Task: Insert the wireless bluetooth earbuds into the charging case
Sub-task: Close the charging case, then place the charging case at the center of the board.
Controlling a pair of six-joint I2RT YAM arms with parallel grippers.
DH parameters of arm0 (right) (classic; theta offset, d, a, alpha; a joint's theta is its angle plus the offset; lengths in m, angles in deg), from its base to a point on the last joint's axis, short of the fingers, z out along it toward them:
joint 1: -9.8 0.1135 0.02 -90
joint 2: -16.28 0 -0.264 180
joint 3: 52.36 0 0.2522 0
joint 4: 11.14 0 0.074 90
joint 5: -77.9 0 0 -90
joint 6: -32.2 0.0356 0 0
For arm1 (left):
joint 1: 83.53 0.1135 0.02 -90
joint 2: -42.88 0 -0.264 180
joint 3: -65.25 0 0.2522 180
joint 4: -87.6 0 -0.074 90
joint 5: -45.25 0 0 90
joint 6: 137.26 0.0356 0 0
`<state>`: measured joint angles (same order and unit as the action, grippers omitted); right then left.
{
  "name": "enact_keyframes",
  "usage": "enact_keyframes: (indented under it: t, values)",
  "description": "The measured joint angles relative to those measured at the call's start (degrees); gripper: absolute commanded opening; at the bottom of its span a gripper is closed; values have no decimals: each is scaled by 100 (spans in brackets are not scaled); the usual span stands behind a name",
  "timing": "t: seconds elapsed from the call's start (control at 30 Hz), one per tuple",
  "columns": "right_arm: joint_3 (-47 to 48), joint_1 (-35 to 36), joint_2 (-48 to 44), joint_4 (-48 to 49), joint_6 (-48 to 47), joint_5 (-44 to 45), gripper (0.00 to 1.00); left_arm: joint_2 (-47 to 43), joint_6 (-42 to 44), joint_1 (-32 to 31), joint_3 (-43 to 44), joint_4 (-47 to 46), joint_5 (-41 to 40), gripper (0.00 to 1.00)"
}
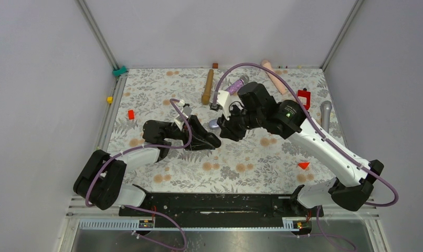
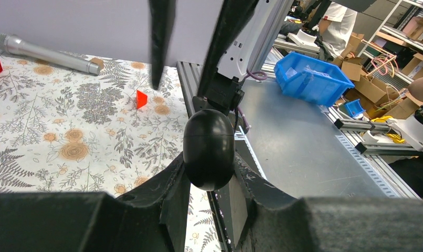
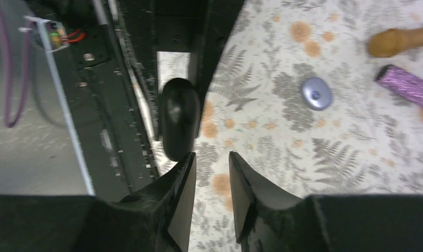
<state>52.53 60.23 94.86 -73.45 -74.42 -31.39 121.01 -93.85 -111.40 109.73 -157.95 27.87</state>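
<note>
Mid-table: your left gripper (image 2: pixel 210 164) pinches a glossy black egg-shaped charging case (image 2: pixel 209 134). The right gripper (image 3: pixel 212 157) hangs just short of it, fingers spread and empty. Hold the left pinch firm and draw the right fingers away from the case. The left wrist view shows the pinch most plainly. The right wrist view best shows a small lilac oval piece (image 3: pixel 315 93) on the fern-print cloth (image 3: pixel 356 157) nearby; bud or second case, you cannot tell.

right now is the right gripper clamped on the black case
No, the right gripper is open, tablecloth showing between its fingers, and the black case sits beyond their tips.
</note>
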Motion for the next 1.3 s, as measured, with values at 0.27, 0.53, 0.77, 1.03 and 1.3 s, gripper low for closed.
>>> enact_keyframes:
  t: [0.27,0.53,0.77,1.03,1.3]
  values:
    - [-210,-243,-686,203,-330,1338,99,654,127,-151,433,227,-92,0]
    - [-1274,-1954,-1687,973,-238,1834,99,1906,505,-308,1744,1705,-918,0]
    - [-2009,-2299,-1641,1303,-9,1766,99,3303,577,-815,3101,3845,-2020,0]
    - [-2079,-2597,-1703,1537,142,1530,100,4592,1113,-1174,5154,7108,-2935,0]
    - [-2253,-2750,-1851,1617,195,1357,99,5215,1281,-1222,6142,8723,-3394,0]
